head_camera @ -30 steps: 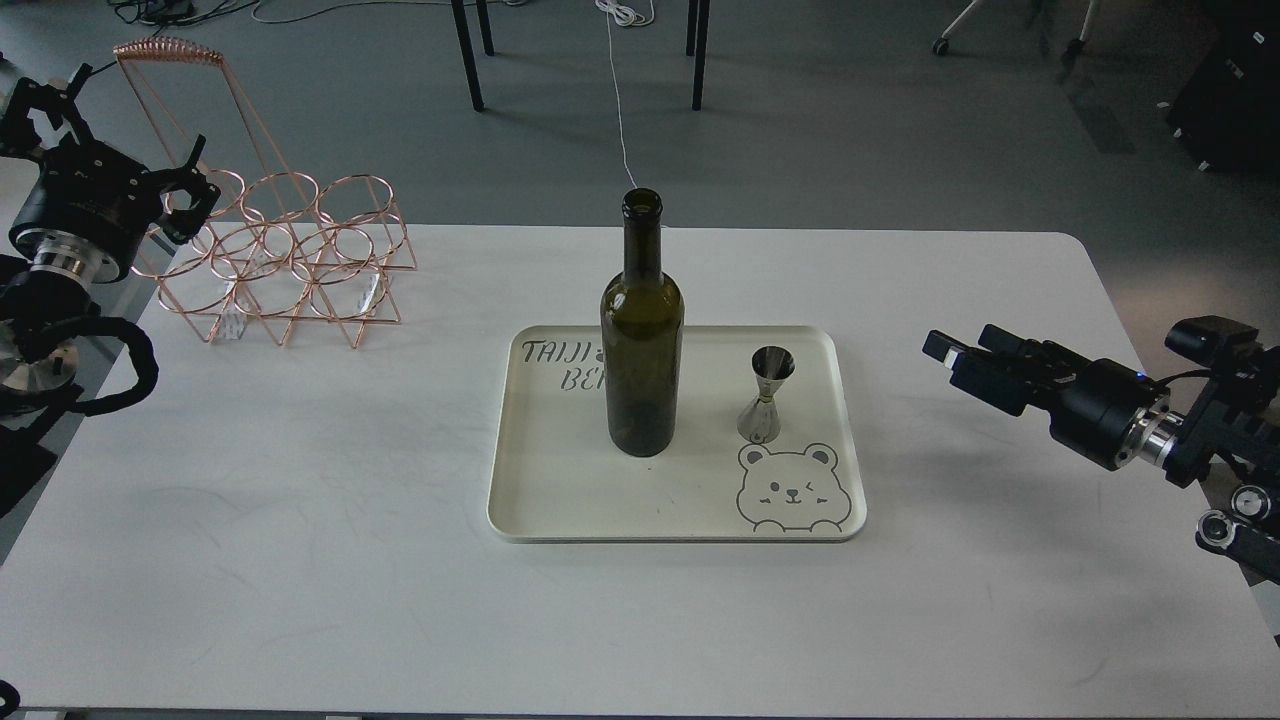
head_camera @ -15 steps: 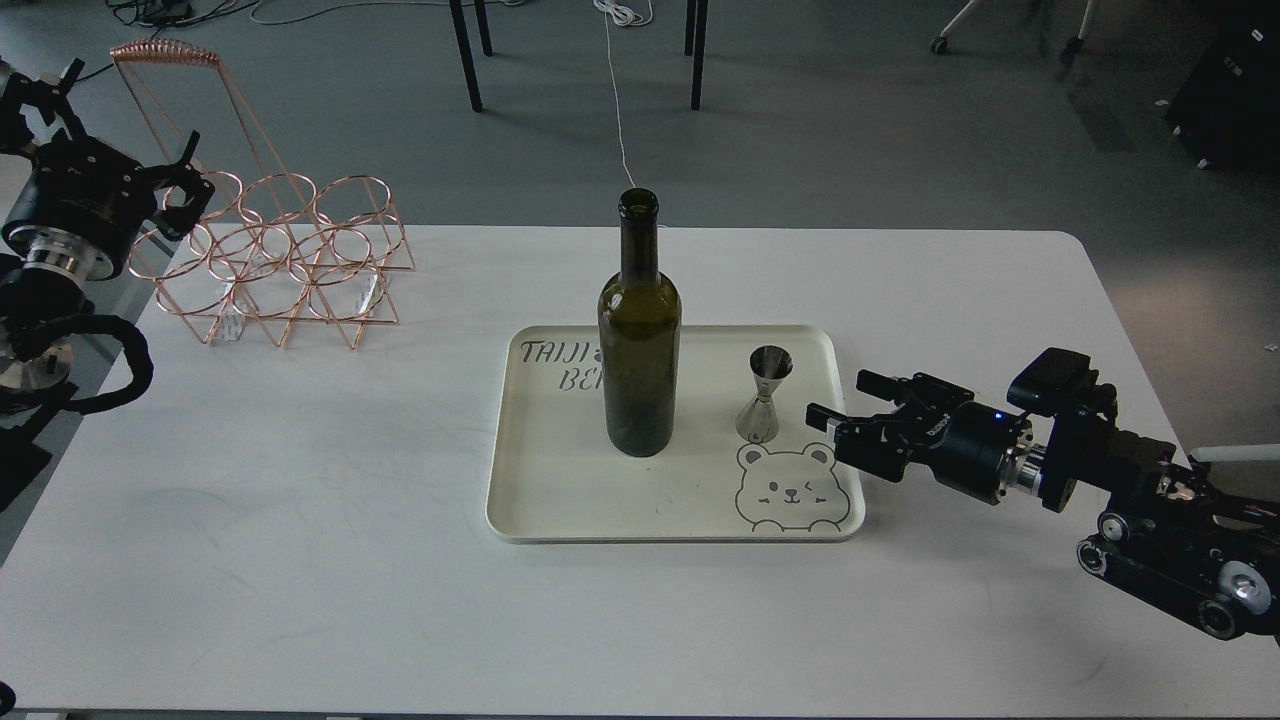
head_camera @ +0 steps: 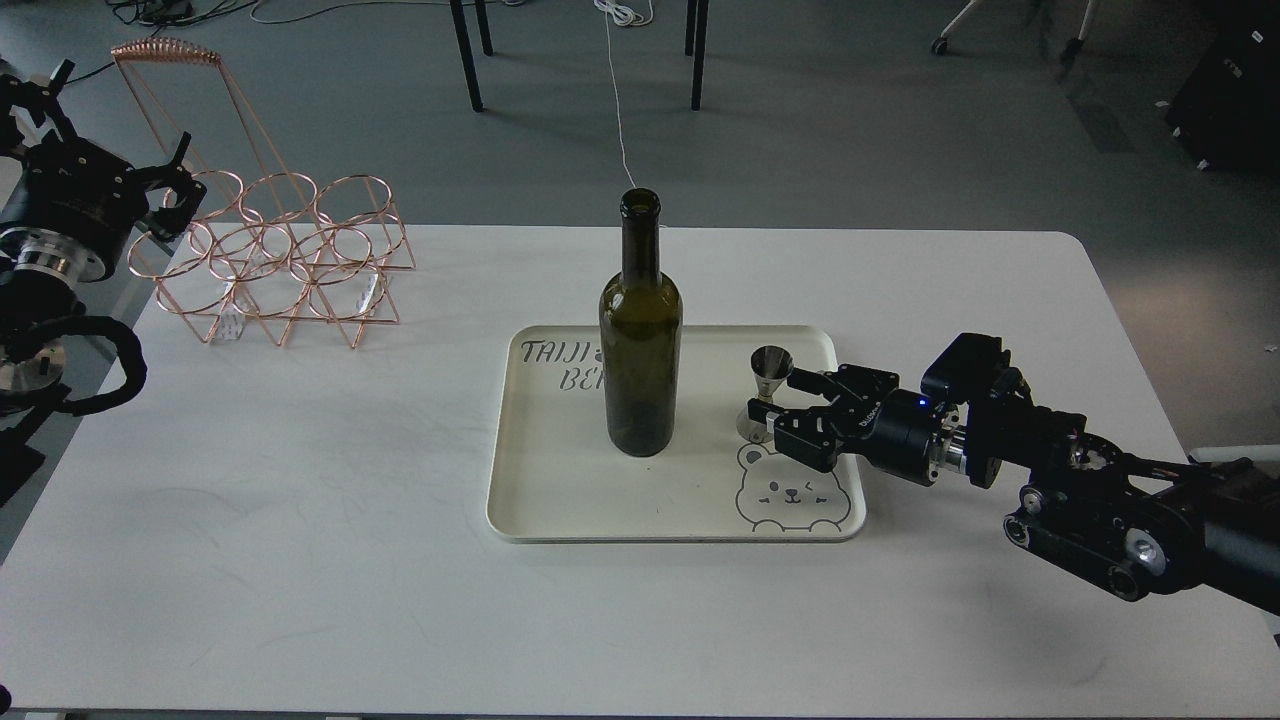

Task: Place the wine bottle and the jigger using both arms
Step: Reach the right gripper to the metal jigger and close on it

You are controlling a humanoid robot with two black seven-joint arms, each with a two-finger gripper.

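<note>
In the head view, a cream tray [head_camera: 560, 510] printed with lettering and a winking bear lay on the white tabletop [head_camera: 300, 560], and the wine bottle [head_camera: 640, 345] stood upright on the tray's left-centre part, just beside the lettering. The jigger [head_camera: 768, 385] stood upright on the right part of the same tray, directly above the bear drawing and well apart from the bottle. The right arm [head_camera: 1100, 500] reached in from the right edge, low over the tabletop, and its end effector [head_camera: 778, 398] sat at the jigger with the two fingers [head_camera: 815, 382] spread apart, one on the far side of the jigger's waist and one on the near side, over its base. The fingers bracketed the jigger closely; whether either of them actually touched the steel could not be told from this angle, and the jigger sat with its base flat on the tray. The left arm [head_camera: 60, 260] stayed at the far left edge, off the tabletop's corner, with its end effector [head_camera: 170, 180] raised beside the copper wire bottle rack [head_camera: 280, 260] that stood at the tabletop's rear left. That end effector was small and dark against the rack's rings, but its fingers stood wide apart, and nothing was seen in it.
</note>
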